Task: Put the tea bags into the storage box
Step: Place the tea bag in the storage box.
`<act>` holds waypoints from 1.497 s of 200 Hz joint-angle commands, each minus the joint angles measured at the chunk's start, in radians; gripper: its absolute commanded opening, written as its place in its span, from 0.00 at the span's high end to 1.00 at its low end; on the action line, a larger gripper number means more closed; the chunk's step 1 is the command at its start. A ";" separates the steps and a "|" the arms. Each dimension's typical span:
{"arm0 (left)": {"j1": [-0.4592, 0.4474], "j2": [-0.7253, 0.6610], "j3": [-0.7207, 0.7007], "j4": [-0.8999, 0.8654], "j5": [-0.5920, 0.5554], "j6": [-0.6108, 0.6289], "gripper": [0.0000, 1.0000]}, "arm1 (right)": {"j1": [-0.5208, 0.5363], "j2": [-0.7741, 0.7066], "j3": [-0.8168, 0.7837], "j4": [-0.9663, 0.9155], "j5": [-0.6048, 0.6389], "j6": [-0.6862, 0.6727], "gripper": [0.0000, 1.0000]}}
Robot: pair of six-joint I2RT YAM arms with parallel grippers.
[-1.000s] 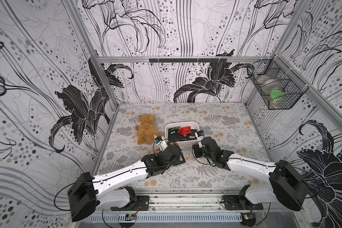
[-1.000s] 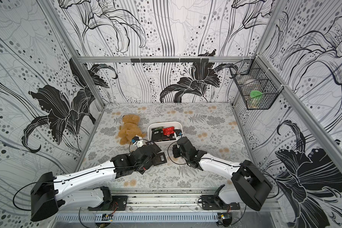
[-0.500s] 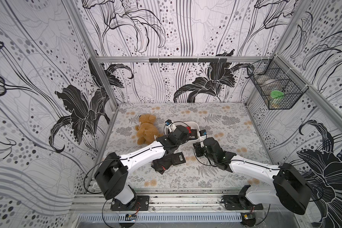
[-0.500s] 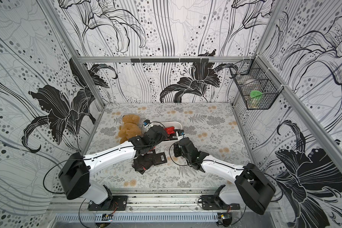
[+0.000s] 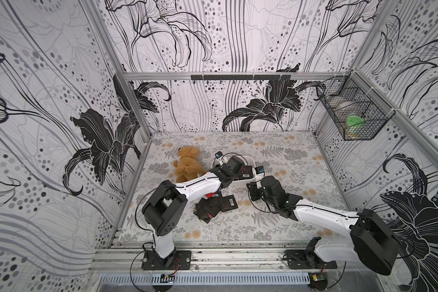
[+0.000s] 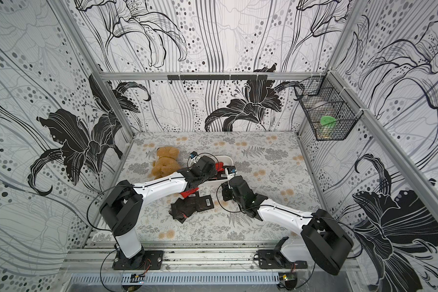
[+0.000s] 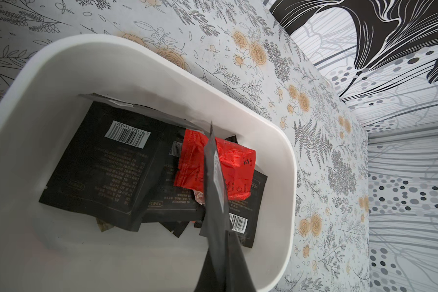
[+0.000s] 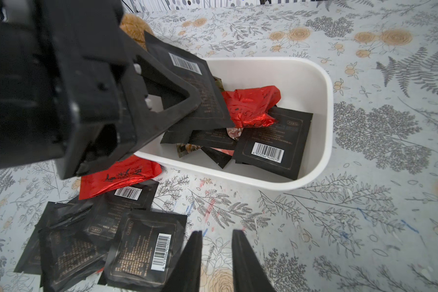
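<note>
Two claws to report. Found left gripper clamped on black tea bag above storage box. Found right gripper narrowly parted, empty, at box's five o'clock. Spotted loose tea bags heaped at seven o'clock.

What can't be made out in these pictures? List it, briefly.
- Left gripper: tips covered in the left wrist view by its own tea bag, seen edge-on.
- Tea bags low in the box: left wrist view, buried under upper ones; count unclear.
- Pile beside the box: right wrist view, cut by the frame edge, partly behind the left gripper.
- Basket contents: both top views, too small behind the mesh.
</note>
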 commanded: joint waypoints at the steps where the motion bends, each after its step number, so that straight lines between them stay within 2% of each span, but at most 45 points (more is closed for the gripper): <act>1: 0.015 0.019 0.028 0.053 0.009 0.019 0.97 | 0.005 -0.003 -0.006 0.021 -0.008 -0.016 0.74; 33: 0.020 0.046 0.025 0.091 0.022 0.029 0.94 | 0.005 0.007 0.000 0.016 -0.015 -0.017 0.75; 41: 0.022 0.054 0.032 0.092 0.029 0.032 0.90 | 0.006 0.007 -0.001 0.018 -0.017 -0.019 0.74; 54: 0.024 0.066 0.039 0.098 0.052 0.041 0.78 | 0.005 0.011 0.003 0.019 -0.025 -0.021 0.74; 76: 0.024 0.065 0.020 0.126 0.066 0.047 0.68 | 0.005 0.017 0.009 0.012 -0.034 -0.025 0.74; 106: 0.032 0.032 -0.004 0.104 0.073 0.054 0.59 | 0.005 0.017 0.005 0.020 -0.044 -0.028 0.74; 142: 0.031 -0.072 -0.086 0.089 0.074 0.052 0.49 | 0.005 0.019 0.004 0.027 -0.067 -0.028 0.74; 166: 0.031 -0.161 -0.167 0.099 0.095 0.037 0.46 | 0.005 0.028 0.003 0.049 -0.118 -0.034 0.73; 198: 0.025 -0.325 -0.344 0.181 0.115 -0.016 0.42 | 0.005 0.066 0.028 0.043 -0.179 -0.048 0.74; 219: 0.016 -0.422 -0.408 0.136 0.089 -0.036 0.41 | 0.005 0.096 0.050 0.028 -0.215 -0.048 0.74; 236: -0.025 -0.494 -0.451 0.073 0.025 -0.056 0.42 | 0.005 0.129 0.077 -0.004 -0.256 -0.050 0.76; 250: -0.066 -0.539 -0.482 0.025 -0.012 -0.074 0.46 | 0.007 0.156 0.090 -0.031 -0.281 -0.050 0.77; 299: -0.157 -0.608 -0.606 -0.015 -0.023 -0.139 0.50 | 0.008 0.295 0.180 -0.122 -0.343 -0.043 0.82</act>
